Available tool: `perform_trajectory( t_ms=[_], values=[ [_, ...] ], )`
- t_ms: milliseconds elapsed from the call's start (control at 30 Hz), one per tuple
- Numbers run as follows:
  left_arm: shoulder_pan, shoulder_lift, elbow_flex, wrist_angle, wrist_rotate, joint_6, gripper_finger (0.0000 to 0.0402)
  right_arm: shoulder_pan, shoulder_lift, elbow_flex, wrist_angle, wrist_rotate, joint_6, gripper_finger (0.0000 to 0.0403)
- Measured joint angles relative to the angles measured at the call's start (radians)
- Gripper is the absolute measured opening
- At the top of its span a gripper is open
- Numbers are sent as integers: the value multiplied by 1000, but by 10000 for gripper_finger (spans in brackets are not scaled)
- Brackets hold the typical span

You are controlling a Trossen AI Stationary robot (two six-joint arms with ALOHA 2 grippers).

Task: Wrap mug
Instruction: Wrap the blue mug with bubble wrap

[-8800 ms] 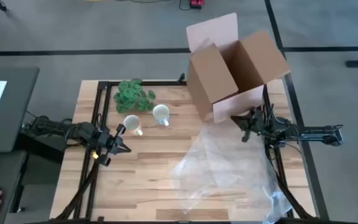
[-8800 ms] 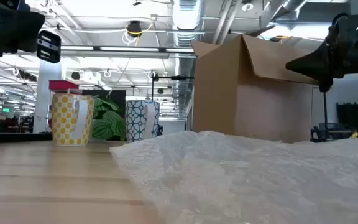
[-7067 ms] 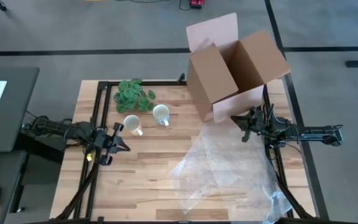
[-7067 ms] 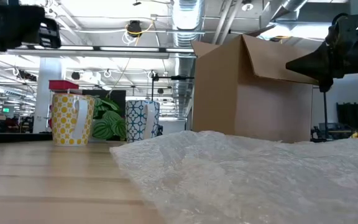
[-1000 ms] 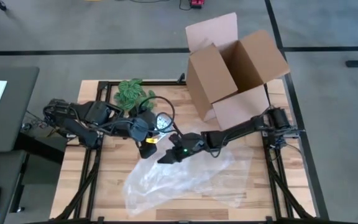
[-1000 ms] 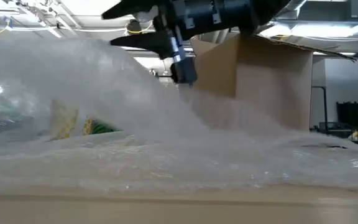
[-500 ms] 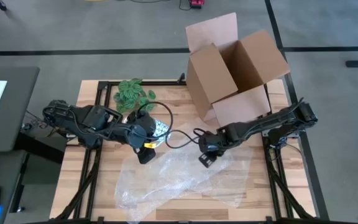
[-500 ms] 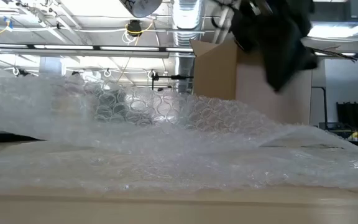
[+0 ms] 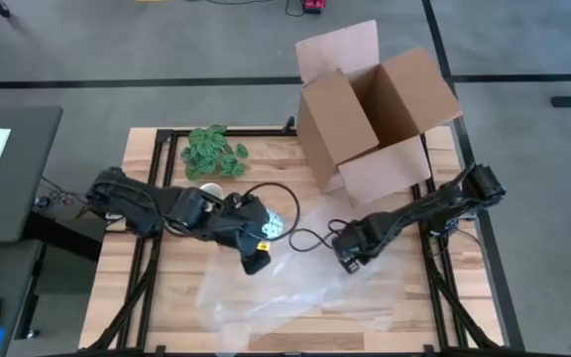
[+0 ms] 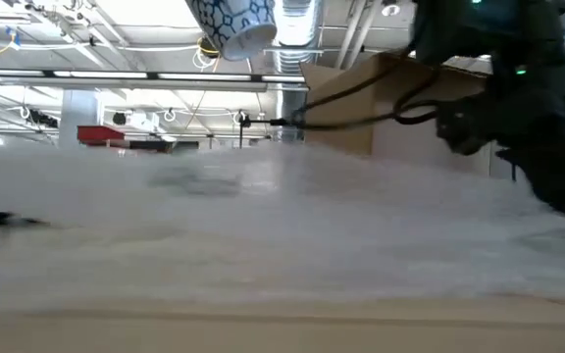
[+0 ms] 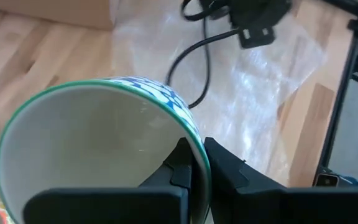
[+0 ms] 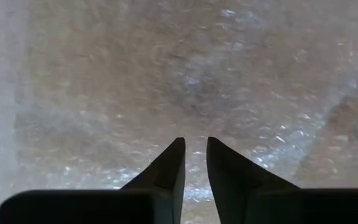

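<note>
Changes against half a second ago: the left gripper (image 9: 266, 234) has carried the blue mug (image 9: 279, 226) rightward, out over the far edge of the bubble wrap (image 9: 305, 288); the right gripper (image 9: 350, 260) has dropped lower and nearer the wrap's right part, and the wrap lies flatter. Against the earliest frames, both arms have left their parked positions at the table's sides and the wrap has been dragged toward the centre. Count: mugs, two — the blue one, lifted clear of the table (image 9: 167, 307) and seen high in the low view (image 10: 231, 24), and a yellow mug (image 9: 209, 190) standing behind the left arm; plant (image 9: 213, 152), one, at the far left edge; bubble wrap, one sheet; box (image 9: 375, 109), one, open, at the far right corner. Left arm: stretched across from the left edge toward the centre, fingers (image 11: 188, 165) clamped on the blue mug's rim, one inside and one outside the wall. Right arm: reaching in from the right edge, wrist turned down over the wrap, fingers (image 12: 169, 165) a narrow gap apart, nothing between them.
</note>
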Motion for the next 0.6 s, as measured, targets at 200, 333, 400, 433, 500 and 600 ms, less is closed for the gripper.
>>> perform_trajectory(
  t_ms=[200, 333, 400, 433, 500, 600],
  values=[
    [0, 17, 0, -8, -2, -39, 4, 115, -42, 0, -93, 2, 225, 31],
    [-11, 16, 0, -2, 25, -56, 4, 152, -146, 0, -117, 8, 281, 21],
    [-27, 18, 0, -1, 54, -73, 4, 164, -213, 0, -109, 13, 286, 20],
    [-39, 20, 0, 2, 71, -84, 4, 167, -244, 0, -98, 14, 276, 20],
    [-68, 21, -11, 15, 110, -104, 4, 168, -294, 1, -50, 18, 226, 22],
    [-107, 19, -78, 63, 143, -149, 4, 161, -317, -24, 38, 39, 120, 24]
  ],
)
